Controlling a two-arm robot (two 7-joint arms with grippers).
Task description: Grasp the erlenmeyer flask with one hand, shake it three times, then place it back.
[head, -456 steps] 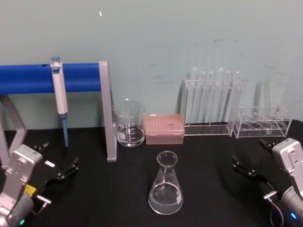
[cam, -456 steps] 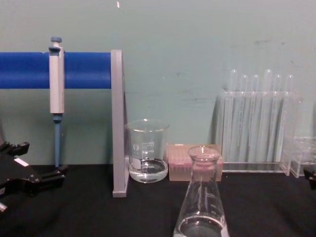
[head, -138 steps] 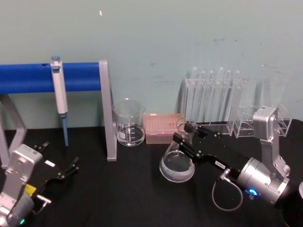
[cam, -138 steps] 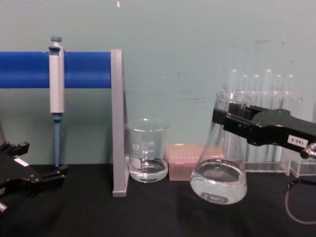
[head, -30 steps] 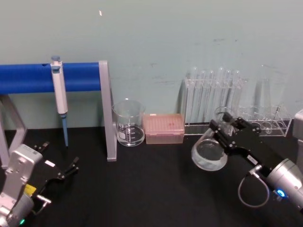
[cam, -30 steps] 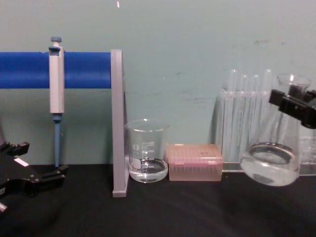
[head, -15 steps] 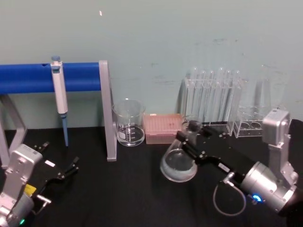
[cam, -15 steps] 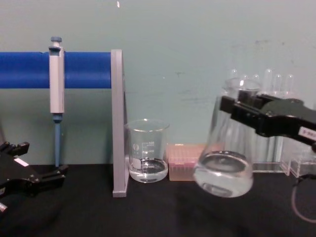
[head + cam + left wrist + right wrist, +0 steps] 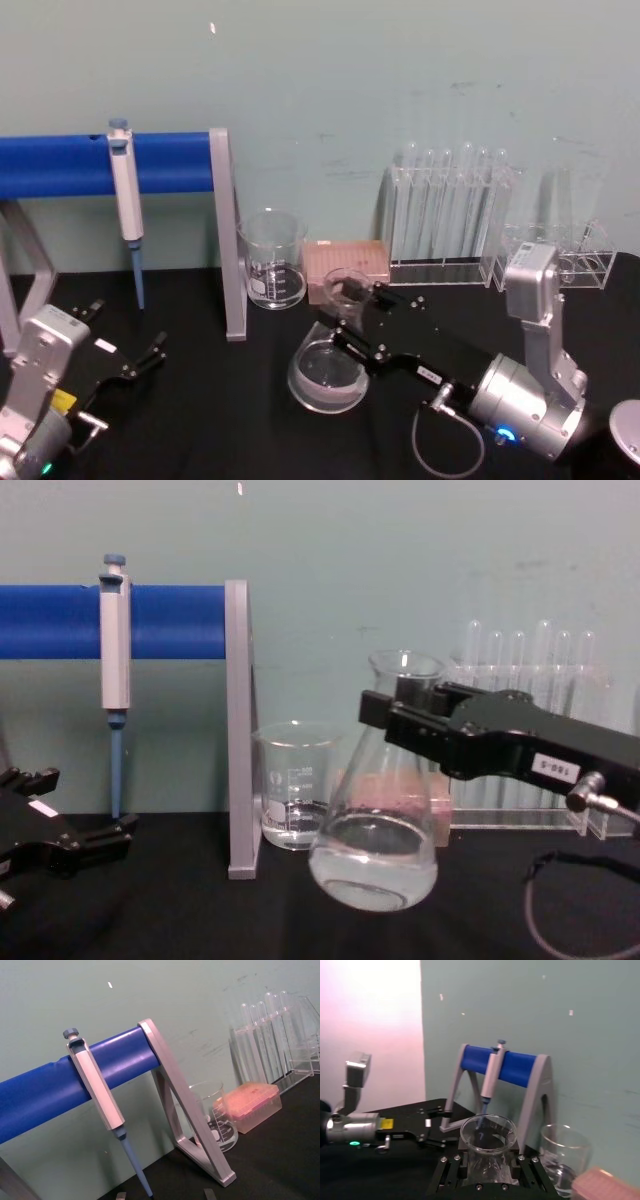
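The erlenmeyer flask (image 9: 325, 372) hangs tilted above the black table, near the centre, with clear liquid in its wide base. My right gripper (image 9: 348, 308) is shut on its neck just below the rim. From the chest the flask (image 9: 373, 865) is well off the table, base swung to the left, with the right gripper (image 9: 388, 712) clamped around the neck. The right wrist view looks down on the flask (image 9: 488, 1135) rim between the black jaws of the right gripper (image 9: 487, 1164). My left gripper (image 9: 125, 335) rests open at the front left, away from the flask.
A glass beaker (image 9: 272, 262) and a pink tip box (image 9: 345, 262) stand just behind the flask. A blue-barred stand (image 9: 100, 165) holding a pipette (image 9: 125, 195) fills the back left. Test tube racks (image 9: 450, 215) line the back right.
The right gripper has swung the flask leftward: from in front of the test tube racks a second ago, past the tip box, to near the beaker now. The left arm is still.
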